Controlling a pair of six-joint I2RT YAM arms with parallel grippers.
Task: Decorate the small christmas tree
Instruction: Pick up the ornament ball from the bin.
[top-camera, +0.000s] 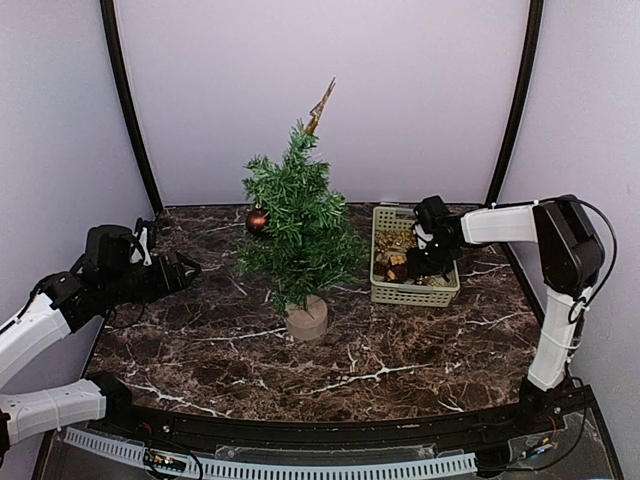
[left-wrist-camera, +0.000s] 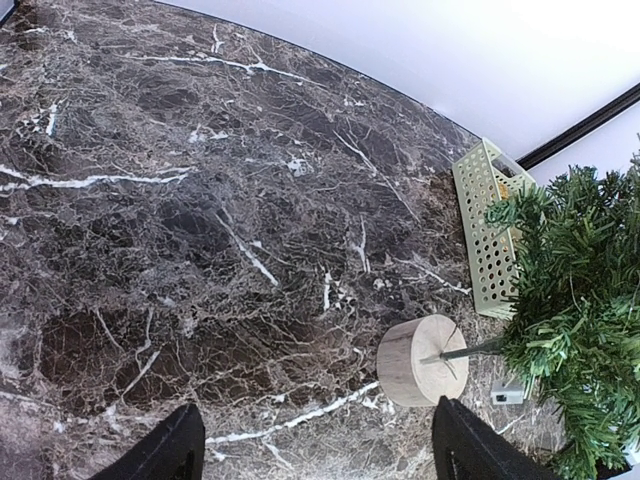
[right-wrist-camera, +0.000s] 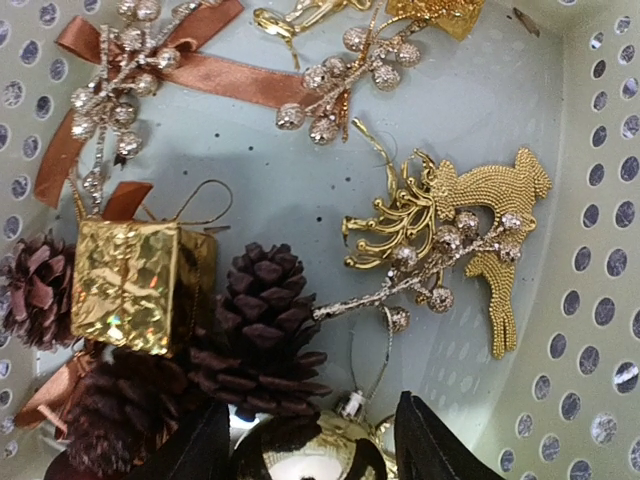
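Top external view: the small christmas tree (top-camera: 297, 215) stands upright at centre frame on the marble table (top-camera: 400, 350). A red bauble (top-camera: 257, 220) hangs on its upper-left side and a gold topper (top-camera: 321, 105) leans at the tip.
Handling: it looks light and top-heavy to me. The bristly branches should bend and spring back, so a firm push could tip it.
Where to hold: the thin trunk just above the round stump base (left-wrist-camera: 425, 360), or steady that base. Ornaments belong on the outer branch tips.
Empty arm: the left gripper (left-wrist-camera: 315, 462) has its jaws spread wide with nothing between them. It hovers at the left of frame, well apart from the tree.
Busy arm: the right gripper (right-wrist-camera: 312, 445) is down in the green basket (top-camera: 385, 292), right of the tree. Its fingers sit either side of a gold bauble (right-wrist-camera: 300, 462); gripped or not, can't tell.
Hidden: that bauble is cut off by the bottom edge, the trunk is mostly buried in needles, and the tree's far side is unseen.
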